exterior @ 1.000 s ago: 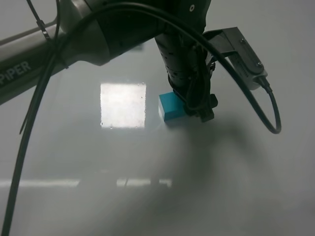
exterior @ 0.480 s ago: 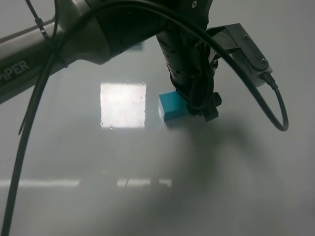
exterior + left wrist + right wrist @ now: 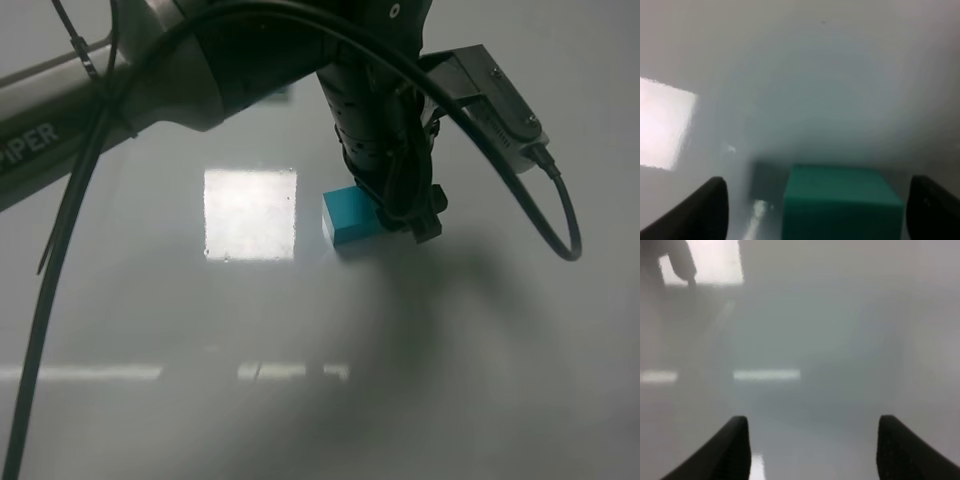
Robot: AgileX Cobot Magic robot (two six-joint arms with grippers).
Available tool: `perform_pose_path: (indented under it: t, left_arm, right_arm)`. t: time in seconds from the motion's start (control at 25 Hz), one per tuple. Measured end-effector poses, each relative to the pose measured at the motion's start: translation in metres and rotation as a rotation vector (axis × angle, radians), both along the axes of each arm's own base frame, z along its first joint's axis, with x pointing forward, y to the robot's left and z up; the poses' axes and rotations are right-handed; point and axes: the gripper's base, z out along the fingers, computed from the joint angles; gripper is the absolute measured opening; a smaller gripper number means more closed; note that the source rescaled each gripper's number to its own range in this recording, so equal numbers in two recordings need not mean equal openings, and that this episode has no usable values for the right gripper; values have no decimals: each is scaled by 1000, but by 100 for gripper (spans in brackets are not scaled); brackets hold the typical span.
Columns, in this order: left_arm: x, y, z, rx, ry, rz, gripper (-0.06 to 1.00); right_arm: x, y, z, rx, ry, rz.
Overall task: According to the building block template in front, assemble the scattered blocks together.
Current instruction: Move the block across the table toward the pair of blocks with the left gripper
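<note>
In the exterior high view my left gripper (image 3: pixel 423 228) hangs down from the left arm, just right of the teal-blue cube (image 3: pixel 346 215) on the white table (image 3: pixel 300 330). In the left wrist view the left gripper (image 3: pixel 822 212) is open, its two dark fingers (image 3: pixel 710 210) standing on either side of the sea-green cube (image 3: pixel 840 202), with a clear gap on one side. The arm hides only part of the cube in the exterior view. My right gripper (image 3: pixel 815 450) is open and empty over bare table. The two-cube template does not clearly show.
A bright square light reflection (image 3: pixel 250 213) lies on the glossy table left of the blue cube. The left arm's black cable (image 3: pixel 60 260) loops across the left of the exterior view, and the wrist camera bracket (image 3: pixel 495 95) sticks out to the right.
The left gripper and its camera bracket have shifted slightly to the right beside the blue cube. The blue cube has not moved.
</note>
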Motion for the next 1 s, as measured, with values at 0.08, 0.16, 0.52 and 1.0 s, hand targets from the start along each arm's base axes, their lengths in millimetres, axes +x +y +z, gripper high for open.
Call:
perform_pose_path:
  t: [0.08, 0.16, 0.52, 1.0]
  left_arm:
    - [-1, -1, -1, 3, 3, -4, 100]
    - [-4, -1, -2, 12, 5, -11, 100]
    - [-5, 3, -6, 73, -6, -31, 100]
    - [-2, 6, -6, 95, -22, -46, 76]
  right_arm:
    - [0, 0, 0, 0, 0, 0]
    - [0, 0, 0, 0, 0, 0]
    - [0, 0, 0, 1, 0, 0]
    - [0, 0, 0, 1, 0, 0]
